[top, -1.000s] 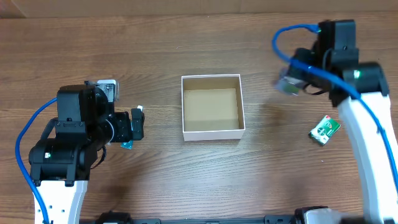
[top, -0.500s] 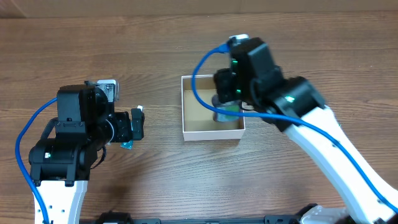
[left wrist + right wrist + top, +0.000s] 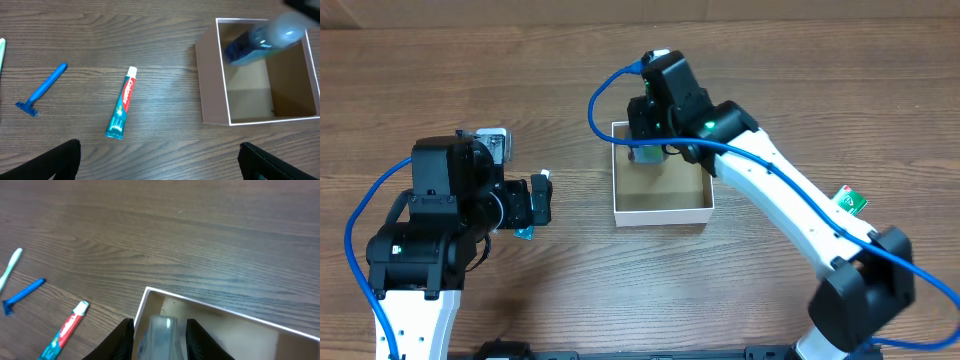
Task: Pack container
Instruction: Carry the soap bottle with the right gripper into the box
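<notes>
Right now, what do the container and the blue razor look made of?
The container: cardboard, matte, with plain brown inside and thin white rim edges. The blue razor: likely moulded plastic, uniformly coloured, slightly glossy.

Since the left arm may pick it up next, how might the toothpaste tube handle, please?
The toothpaste tube lies flat, its crimped end wide, so it probably will not roll. Its body looks soft, so it may dent when squeezed. It looks slim, so it is likely light.
</notes>
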You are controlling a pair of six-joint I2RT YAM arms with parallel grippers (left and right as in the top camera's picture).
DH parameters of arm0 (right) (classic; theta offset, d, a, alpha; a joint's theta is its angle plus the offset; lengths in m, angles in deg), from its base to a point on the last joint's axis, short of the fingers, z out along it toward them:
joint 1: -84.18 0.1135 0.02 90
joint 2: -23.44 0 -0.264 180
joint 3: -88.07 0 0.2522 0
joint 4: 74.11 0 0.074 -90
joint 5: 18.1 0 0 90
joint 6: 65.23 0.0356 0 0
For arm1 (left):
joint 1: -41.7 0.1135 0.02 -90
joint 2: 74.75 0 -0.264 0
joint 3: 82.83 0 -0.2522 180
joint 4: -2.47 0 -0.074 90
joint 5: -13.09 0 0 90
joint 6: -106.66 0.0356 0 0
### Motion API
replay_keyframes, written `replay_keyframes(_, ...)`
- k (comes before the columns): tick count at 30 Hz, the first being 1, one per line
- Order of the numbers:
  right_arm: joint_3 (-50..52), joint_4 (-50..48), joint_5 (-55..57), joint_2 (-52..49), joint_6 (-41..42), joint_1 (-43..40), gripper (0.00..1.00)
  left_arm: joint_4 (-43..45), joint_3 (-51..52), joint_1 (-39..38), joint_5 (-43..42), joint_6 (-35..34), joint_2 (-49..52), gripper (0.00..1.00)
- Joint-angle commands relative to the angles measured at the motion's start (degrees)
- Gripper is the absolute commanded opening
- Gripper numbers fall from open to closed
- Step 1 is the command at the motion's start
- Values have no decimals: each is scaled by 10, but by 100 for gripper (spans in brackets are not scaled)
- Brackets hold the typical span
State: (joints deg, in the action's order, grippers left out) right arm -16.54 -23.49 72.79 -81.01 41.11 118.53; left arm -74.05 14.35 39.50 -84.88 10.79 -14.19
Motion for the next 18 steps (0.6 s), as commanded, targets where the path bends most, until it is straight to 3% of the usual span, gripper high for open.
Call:
replay_keyframes(1,-15,-24,-5,-21,4,5,4,0,-14,3,-7,-6,1,100)
replay_keyframes(13,-15,-32,-6,-50,4,5,4,0,-14,3,-6,-6,1,100)
replay_keyframes(14,-15,-29,-6,-50,4,5,7,0,-14,3,-6,-6,1,100)
replay_keyframes(17,-15,-17,-6,-50,4,5,41,0,-14,3,-6,-6,1,100)
replay_keyframes(18,-15,-12,-6,-50,4,5,42,0,-14,3,-6,-6,1,100)
